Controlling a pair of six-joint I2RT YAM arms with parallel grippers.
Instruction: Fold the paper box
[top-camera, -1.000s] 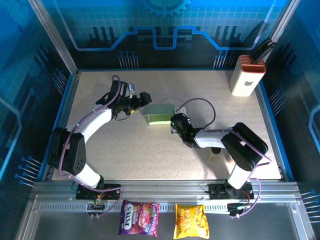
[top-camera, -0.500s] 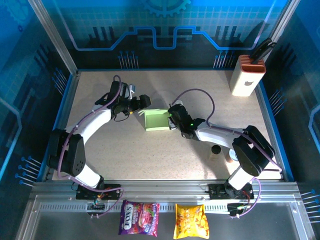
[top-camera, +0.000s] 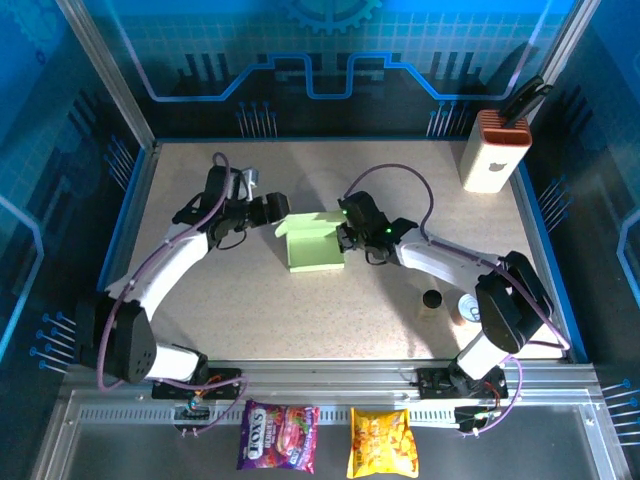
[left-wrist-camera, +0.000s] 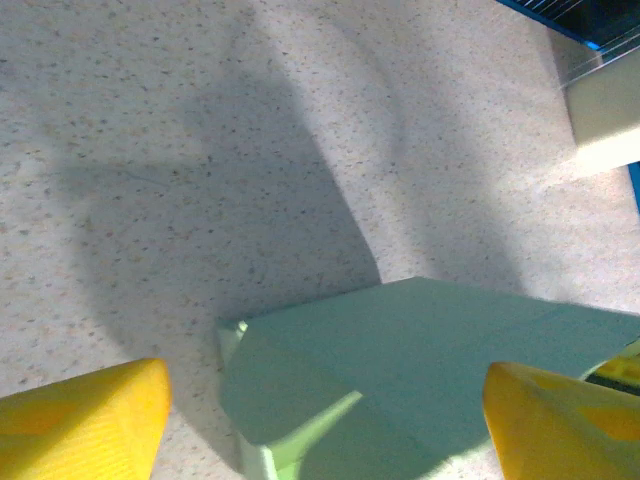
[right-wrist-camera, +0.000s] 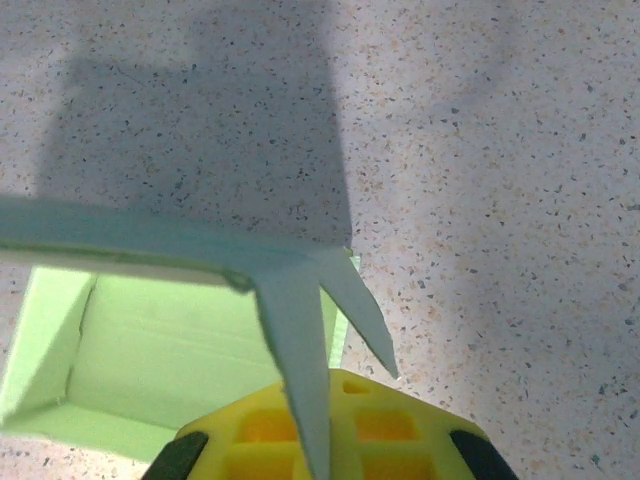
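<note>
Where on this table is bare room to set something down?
Bare: the near-centre table between left arm and right arm, and the far strip behind the paper box. Crowded: the middle, where both arms meet the box; white block far right.

the paper box is seen low in the frame, right of centre, on the speckled table. its broad pale green face is shaded, and a lighter green flap is shown at its near left corner. the left gripper is spread wide, with the box placed between its yellow fingers. a strip of bare table is seen between the left finger and the box; at the right finger, contact cannot be told. a broad shadow is cast on the table beyond the box. a pale block is cropped at the upper right edge.
</note>
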